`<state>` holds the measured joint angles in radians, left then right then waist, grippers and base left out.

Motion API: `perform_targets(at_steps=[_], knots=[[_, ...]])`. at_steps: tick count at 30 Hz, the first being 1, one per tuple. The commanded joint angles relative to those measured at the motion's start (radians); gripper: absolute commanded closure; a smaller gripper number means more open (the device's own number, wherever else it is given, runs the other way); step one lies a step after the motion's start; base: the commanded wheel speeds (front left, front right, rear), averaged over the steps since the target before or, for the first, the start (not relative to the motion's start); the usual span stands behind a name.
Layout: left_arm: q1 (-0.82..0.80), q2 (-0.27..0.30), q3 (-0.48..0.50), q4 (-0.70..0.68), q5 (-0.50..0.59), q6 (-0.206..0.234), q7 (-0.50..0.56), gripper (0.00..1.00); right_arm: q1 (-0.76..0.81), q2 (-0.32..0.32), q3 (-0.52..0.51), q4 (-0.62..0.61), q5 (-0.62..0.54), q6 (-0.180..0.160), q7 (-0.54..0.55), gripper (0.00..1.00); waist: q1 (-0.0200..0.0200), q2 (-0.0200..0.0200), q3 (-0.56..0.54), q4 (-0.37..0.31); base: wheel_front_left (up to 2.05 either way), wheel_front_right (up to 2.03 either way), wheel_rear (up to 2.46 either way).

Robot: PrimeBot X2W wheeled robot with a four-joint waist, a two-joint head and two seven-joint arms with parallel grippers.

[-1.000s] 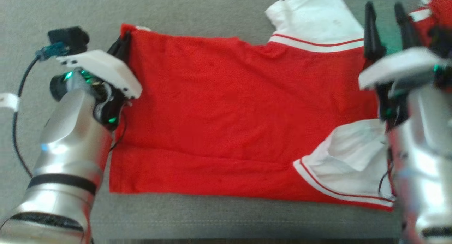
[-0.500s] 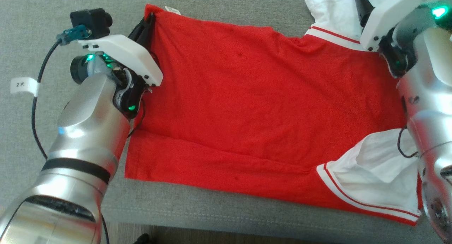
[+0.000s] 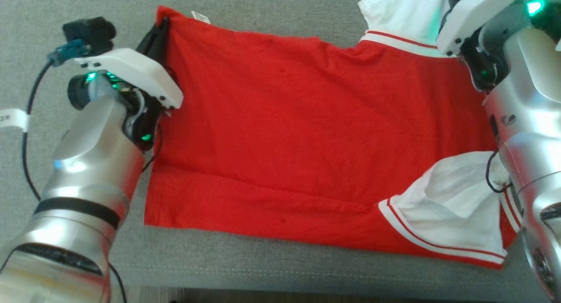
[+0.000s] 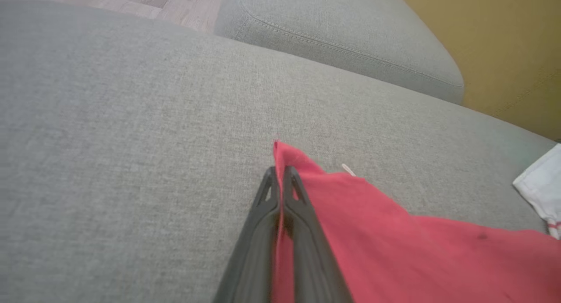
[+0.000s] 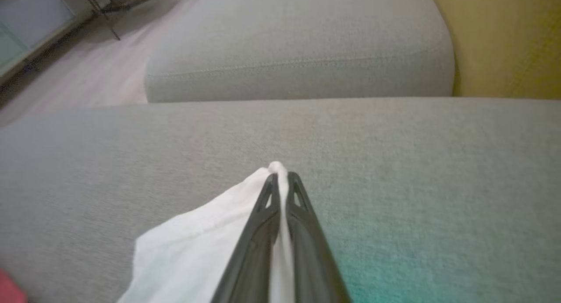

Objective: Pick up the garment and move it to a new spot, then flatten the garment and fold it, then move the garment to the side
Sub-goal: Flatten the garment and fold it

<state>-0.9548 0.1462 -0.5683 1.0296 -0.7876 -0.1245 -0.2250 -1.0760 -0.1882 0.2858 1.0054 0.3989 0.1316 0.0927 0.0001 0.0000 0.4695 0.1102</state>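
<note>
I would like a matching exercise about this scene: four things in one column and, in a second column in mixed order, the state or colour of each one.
Column one:
1. left gripper
2. right gripper
3. near sleeve
4. sofa cushion

Column two:
A. grey, lying under the garment
B. shut on a red corner of the garment
C. white with a red stripe, not gripped
D. shut on the far white sleeve

Pairs: 1-B, 2-D, 3-C, 4-A.

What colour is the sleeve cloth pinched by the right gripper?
White; the right gripper pinches the white cloth sleeve, clearest in the right wrist view.
</note>
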Motion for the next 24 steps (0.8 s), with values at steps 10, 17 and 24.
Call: perform_targets(at_steps=[10, 17, 24], knots=[[0.028, 0.108, 0.029, -0.073, -0.038, -0.006, -0.033, 1.0, 0.096, -0.036, 0.09, -0.196, 0.127, -0.001, -0.084, 1.0, -0.0001, 0.0, -0.059, -0.036, 0.0, 0.0, 0.0], [0.114, 0.166, 0.054, -0.179, -0.048, -0.006, -0.036, 1.0, 0.252, -0.098, 0.104, -0.403, 0.197, -0.001, -0.083, 1.0, -0.0001, 0.0, -0.101, -0.059, 0.0, 0.0, 0.0], [0.234, 0.219, 0.113, -0.327, -0.064, 0.01, -0.037, 1.0, 0.458, -0.14, 0.033, -0.666, 0.272, -0.001, -0.01, 1.0, -0.0001, 0.0, -0.131, -0.084, 0.0, 0.0, 0.0]])
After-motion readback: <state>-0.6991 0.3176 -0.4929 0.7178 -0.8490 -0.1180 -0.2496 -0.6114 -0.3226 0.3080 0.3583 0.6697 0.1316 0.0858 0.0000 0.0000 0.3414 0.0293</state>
